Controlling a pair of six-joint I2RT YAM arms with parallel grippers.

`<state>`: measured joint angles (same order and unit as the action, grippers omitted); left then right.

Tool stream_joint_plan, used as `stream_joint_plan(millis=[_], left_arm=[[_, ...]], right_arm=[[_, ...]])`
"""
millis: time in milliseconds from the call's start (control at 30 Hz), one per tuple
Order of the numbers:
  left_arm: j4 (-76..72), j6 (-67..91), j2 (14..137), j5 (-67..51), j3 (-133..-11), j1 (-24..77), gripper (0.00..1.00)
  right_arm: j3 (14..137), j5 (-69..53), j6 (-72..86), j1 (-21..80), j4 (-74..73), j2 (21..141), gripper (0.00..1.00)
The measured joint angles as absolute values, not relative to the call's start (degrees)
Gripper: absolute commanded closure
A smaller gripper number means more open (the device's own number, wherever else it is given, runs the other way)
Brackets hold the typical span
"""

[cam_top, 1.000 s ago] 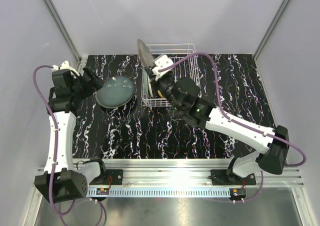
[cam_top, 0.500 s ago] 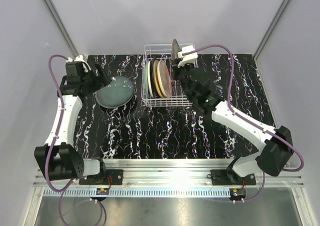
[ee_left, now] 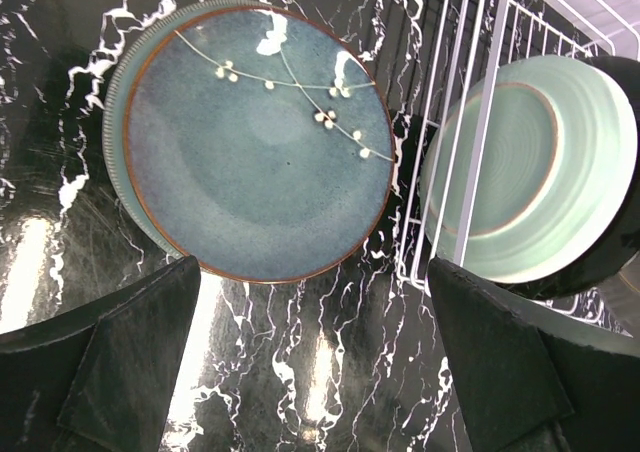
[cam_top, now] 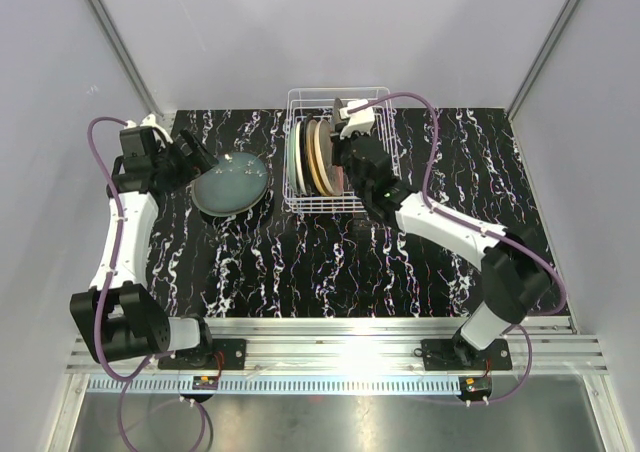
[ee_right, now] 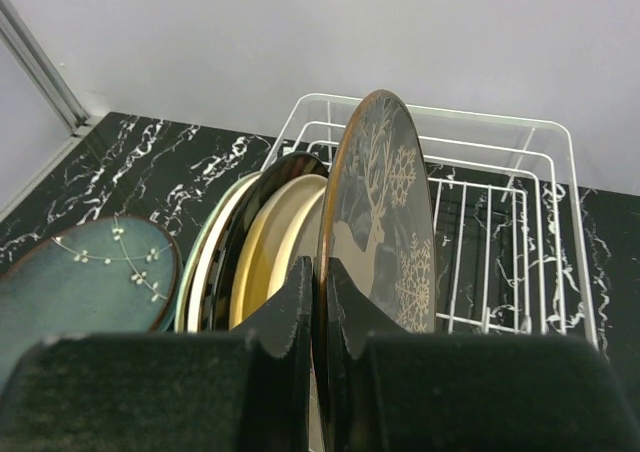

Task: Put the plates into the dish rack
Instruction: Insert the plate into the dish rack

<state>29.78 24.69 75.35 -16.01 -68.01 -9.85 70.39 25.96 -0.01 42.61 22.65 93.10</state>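
Reindeer plate (ee_right: 385, 212), its motif seen only wrist-side, clamped in right gripper (ee_right: 318, 274); left gripper (ee_left: 310, 282) wide.

1. You have no writing, label, brand, number or sign to read in any of the three views.
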Motion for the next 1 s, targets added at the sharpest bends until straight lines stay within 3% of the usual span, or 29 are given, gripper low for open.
stream_joint_plan(millis=[900, 1000], left_arm=[[29.85, 25.08, 75.35, -17.19, -67.35, -9.87, 0.01], [29.82, 25.06, 75.35, -17.21, -67.35, -9.89, 0.01]], right_arm=[[67.02, 25.12, 8.73, 38.96, 31.14, 103.39, 1.0], [66.98, 24.6, 8.88, 38.54, 31.99, 104.27, 0.95]])
